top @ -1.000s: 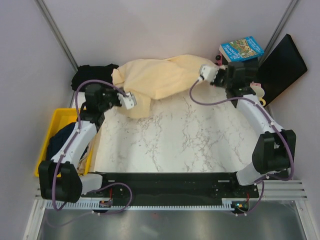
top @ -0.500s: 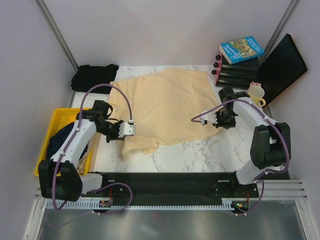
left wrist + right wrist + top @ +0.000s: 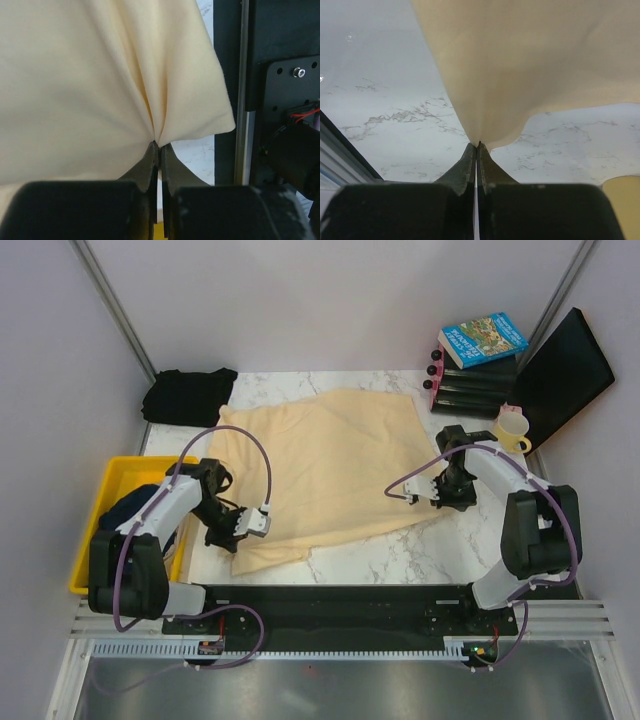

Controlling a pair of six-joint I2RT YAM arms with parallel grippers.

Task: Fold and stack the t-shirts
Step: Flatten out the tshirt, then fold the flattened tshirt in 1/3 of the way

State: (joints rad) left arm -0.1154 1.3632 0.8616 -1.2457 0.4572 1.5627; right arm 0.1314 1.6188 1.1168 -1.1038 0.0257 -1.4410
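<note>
The cream-yellow t-shirt (image 3: 320, 460) lies spread across the marble table. My left gripper (image 3: 262, 523) is shut on its near left edge. In the left wrist view the cloth (image 3: 100, 75) gathers into folds at the pinched tips (image 3: 159, 146). My right gripper (image 3: 412, 495) is shut on the shirt's near right corner. In the right wrist view the cloth (image 3: 530, 60) tapers into the closed tips (image 3: 478, 145) just above the table. A black t-shirt (image 3: 188, 395) lies bunched at the back left. A dark navy t-shirt (image 3: 125, 512) sits in the yellow bin.
The yellow bin (image 3: 98, 502) stands off the table's left edge. At the back right are a book (image 3: 482, 338) on black cases (image 3: 470, 390), a cream mug (image 3: 511, 427) and a leaning black board (image 3: 563, 375). A black rail (image 3: 330, 597) runs along the near edge.
Both grippers drew the cream shirt from where they held it up in the air at the back toward the near side and lowered it, so it now lies spread flat. Both grips stayed shut.
</note>
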